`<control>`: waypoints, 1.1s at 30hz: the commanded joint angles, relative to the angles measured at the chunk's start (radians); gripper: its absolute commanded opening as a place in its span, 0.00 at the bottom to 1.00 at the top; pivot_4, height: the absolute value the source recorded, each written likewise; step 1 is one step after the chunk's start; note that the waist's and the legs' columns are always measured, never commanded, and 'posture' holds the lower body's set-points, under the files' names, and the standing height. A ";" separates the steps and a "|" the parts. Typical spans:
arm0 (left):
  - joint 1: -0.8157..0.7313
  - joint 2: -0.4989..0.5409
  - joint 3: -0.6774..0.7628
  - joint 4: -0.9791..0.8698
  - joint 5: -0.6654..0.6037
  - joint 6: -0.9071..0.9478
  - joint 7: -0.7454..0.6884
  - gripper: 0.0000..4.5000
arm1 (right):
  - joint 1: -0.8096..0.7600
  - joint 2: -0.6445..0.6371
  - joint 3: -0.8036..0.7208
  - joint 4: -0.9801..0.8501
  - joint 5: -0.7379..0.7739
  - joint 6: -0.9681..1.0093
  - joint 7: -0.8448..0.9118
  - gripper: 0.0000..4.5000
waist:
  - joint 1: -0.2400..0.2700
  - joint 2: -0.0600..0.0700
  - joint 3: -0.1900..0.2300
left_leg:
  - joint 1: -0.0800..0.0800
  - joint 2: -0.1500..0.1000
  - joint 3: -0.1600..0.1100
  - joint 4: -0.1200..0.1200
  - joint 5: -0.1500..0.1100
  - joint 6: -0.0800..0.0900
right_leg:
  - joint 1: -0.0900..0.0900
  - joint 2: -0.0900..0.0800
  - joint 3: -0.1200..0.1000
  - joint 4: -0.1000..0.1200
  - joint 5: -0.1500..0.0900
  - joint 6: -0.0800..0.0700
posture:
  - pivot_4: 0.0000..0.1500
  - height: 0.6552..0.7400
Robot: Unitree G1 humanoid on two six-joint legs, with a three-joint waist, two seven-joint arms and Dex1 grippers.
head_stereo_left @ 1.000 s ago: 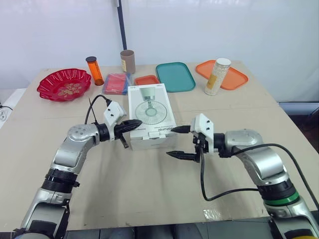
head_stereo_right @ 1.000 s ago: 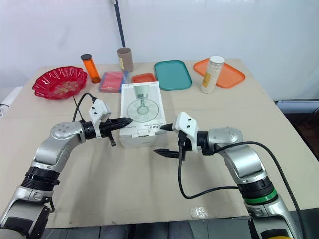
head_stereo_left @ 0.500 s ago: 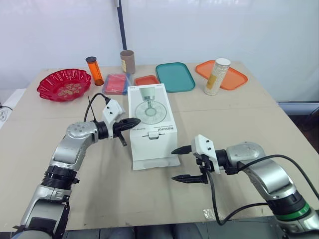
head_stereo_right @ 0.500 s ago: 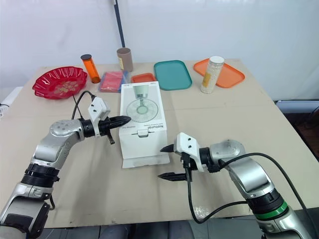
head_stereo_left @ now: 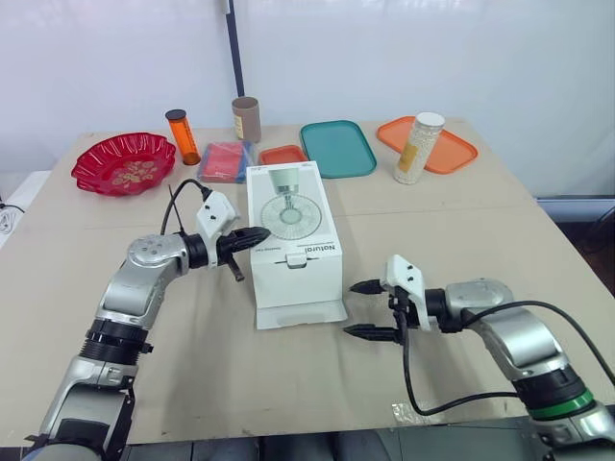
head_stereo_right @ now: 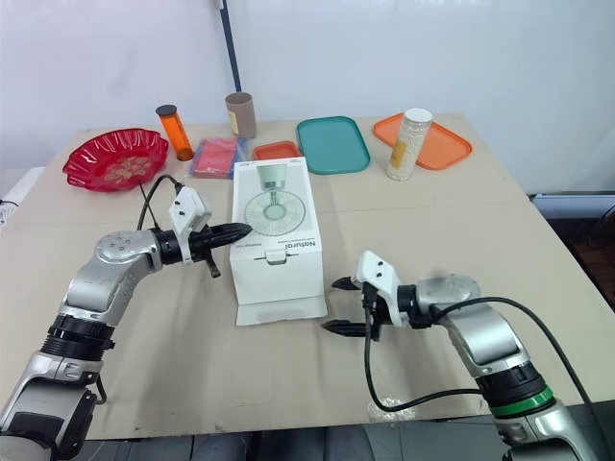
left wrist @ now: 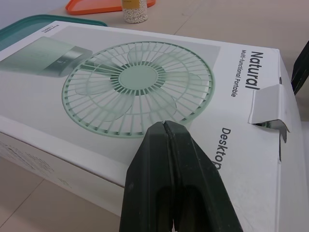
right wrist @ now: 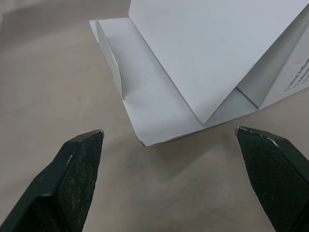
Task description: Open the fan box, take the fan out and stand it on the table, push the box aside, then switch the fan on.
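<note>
A white fan box (head_stereo_left: 293,245) lies flat at the middle of the tan worktop (head_stereo_left: 452,230), its long axis running from the robot's side toward the far edge. The printed picture of a green desk fan faces up, and the "Natural" lettering sits at the near end. The near end of the box is open: its end flap (head_stereo_left: 300,312) is folded down and lies flat on the worktop, pointing toward the robot, while a small tuck tab (left wrist: 270,104) on the top panel stands slightly raised. The left end effector (head_stereo_left: 258,234) is clenched, its two black fingers (left wrist: 171,183) pressed together with the tips at the box's left long edge, just above the top panel; whether they touch the cardboard cannot be told. The right end effector (head_stereo_left: 350,308) is released, with one finger above the other and both tips aimed at the folded-down flap from just beside its right edge, gripping nothing. Along the far side of the worktop stand a red bowl (head_stereo_left: 123,163), an orange bottle (head_stereo_left: 182,135), a brown cardboard tube (head_stereo_left: 246,118), a pink packet (head_stereo_left: 224,160), a small orange tray (head_stereo_left: 282,154), a teal tray (head_stereo_left: 337,147) and a larger orange tray (head_stereo_left: 452,154) with a tall jar (head_stereo_left: 418,147) of pale beads in front of it.
</note>
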 commanded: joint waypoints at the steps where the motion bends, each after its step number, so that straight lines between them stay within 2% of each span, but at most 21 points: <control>1: 0.015 0.006 0.004 -0.014 0.013 -0.005 0.005 0.01 | -0.035 0.032 0.013 -0.014 -0.002 -0.025 0.003 1.00 | -0.001 0.000 0.000 | 0.000 0.000 0.000 0.000 0.000 -0.001 | 0.000 0.000 0.000 0.000 0.000 0.000 | 1.00 0.98; 5: 0.023 0.017 0.007 -0.013 0.015 -0.006 -0.003 0.01 | -0.066 0.057 -0.002 -0.036 0.041 -0.025 0.026 1.00 | 0.000 0.000 0.000 | 0.000 0.000 0.000 0.000 0.001 -0.002 | 0.000 0.000 0.000 0.000 0.000 0.000 | 1.00 0.98; 10: 0.024 0.029 0.008 0.003 0.021 -0.017 -0.011 0.01 | -0.048 0.023 -0.038 -0.095 0.119 0.002 0.083 1.00 | 0.000 0.000 0.000 | 0.000 0.000 0.000 0.000 0.001 -0.002 | 0.000 0.000 0.000 0.000 0.000 0.000 | 1.00 0.98; 13: 0.017 0.032 0.007 0.014 0.024 -0.024 -0.013 0.01 | -0.050 0.019 -0.080 -0.141 0.212 0.050 0.104 1.00 | 0.000 0.000 0.000 | 0.000 0.000 0.000 0.000 0.000 0.001 | 0.000 0.000 0.000 0.000 0.000 0.000 | 1.00 0.98; 16: 0.013 0.037 0.007 0.023 0.024 -0.030 -0.019 0.01 | -0.095 0.054 -0.145 -0.165 0.344 0.140 0.074 1.00 | -0.001 0.000 0.000 | 0.000 0.000 0.000 0.000 -0.001 0.001 | 0.000 0.000 0.000 0.000 0.000 0.000 | 1.00 0.98; 20: 0.025 0.049 0.013 0.015 0.021 -0.033 -0.027 0.01 | -0.156 0.126 -0.191 -0.146 0.415 0.195 -0.014 1.00 | -0.001 0.000 0.000 | 0.001 0.000 0.000 0.000 -0.001 0.002 | 0.000 0.000 0.000 0.000 0.000 -0.001 | 1.00 0.98; 33: 0.092 0.098 0.138 -0.090 -0.053 0.032 0.018 0.01 | -0.224 0.229 -0.079 0.006 0.208 0.125 -0.163 1.00 | -0.002 0.000 0.000 | 0.001 0.001 0.001 -0.001 -0.001 0.002 | -0.001 0.000 0.000 0.001 0.001 -0.001 | 1.00 0.98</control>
